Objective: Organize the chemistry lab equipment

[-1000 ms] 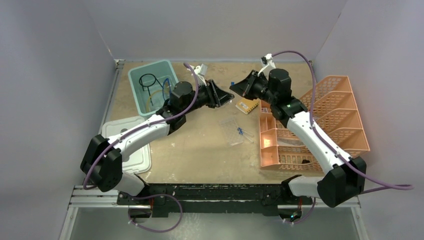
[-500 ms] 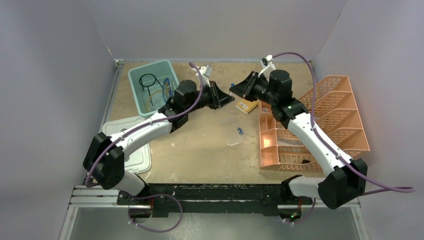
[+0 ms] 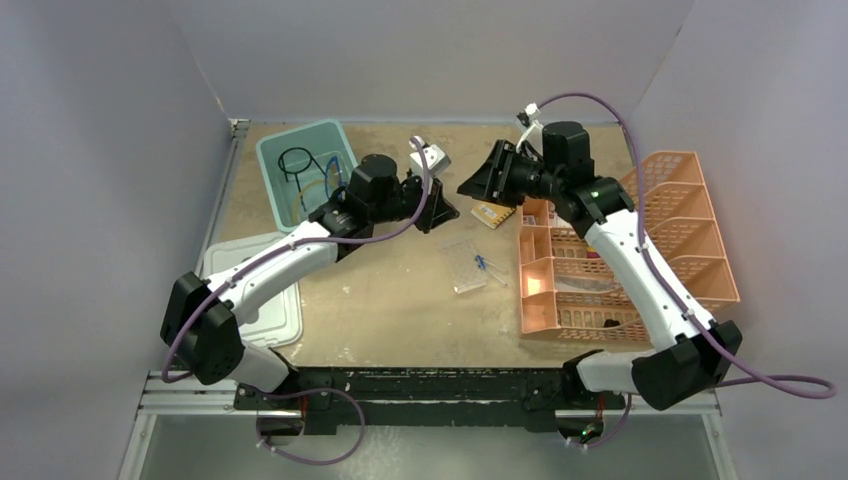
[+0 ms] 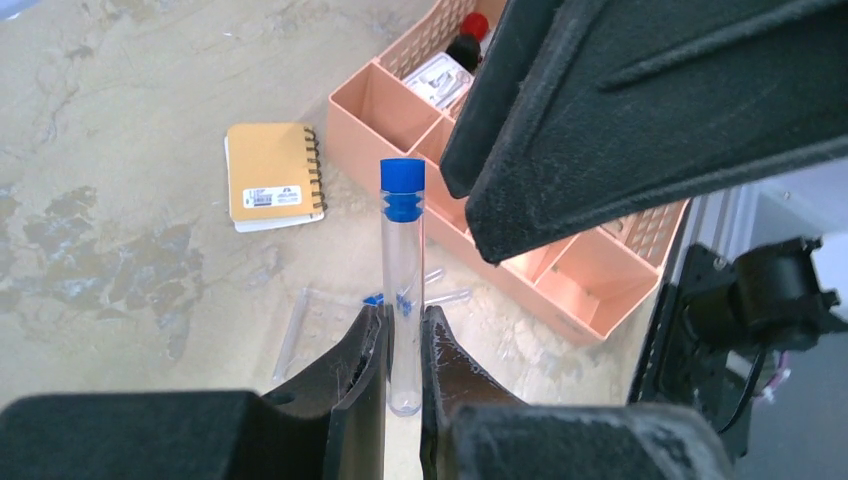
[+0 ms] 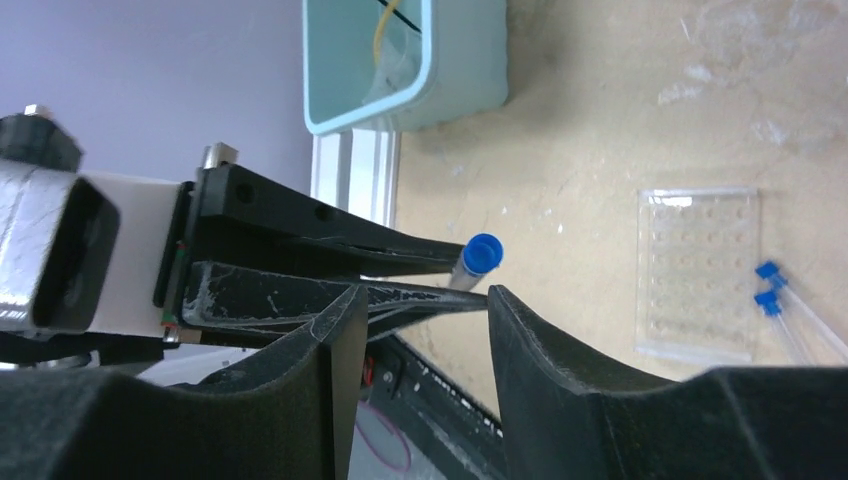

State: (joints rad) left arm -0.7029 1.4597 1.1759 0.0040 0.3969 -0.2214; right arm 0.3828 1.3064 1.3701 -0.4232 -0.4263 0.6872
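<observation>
Top view, arms: left gripper and right gripper meet nose to nose in the air over mid-table; it reads as a hand-over, but the item is too small to make out here
Top view, teal tub: one, far left, open; holds one black wire ring tripod, amber tubing and something blue I can't name; looks like the collecting place for the bulkier gear
Top view, white lid: one, flat by the left arm, apart from the tub
Top view, orange tray: one, on the right, under the right arm
Top view, clear rack: one, flat on the table between the grippers and the tray
Left wrist, blue-capped tube: one, upright, cap up, its lower part clamped between the left fingers; held high, probably so the other arm can reach it
Left wrist, spiral notepad: one, flat beside the tray
Left wrist, white packet: one, inside a tray compartment
Right wrist, right gripper: fingers apart, nothing between them; the tube's cap sits just beyond the tips
Right wrist, loose tubes: two, lying at the rack's edge, so three tubes in all; the rack's wells look empty, likely where they belong
</observation>
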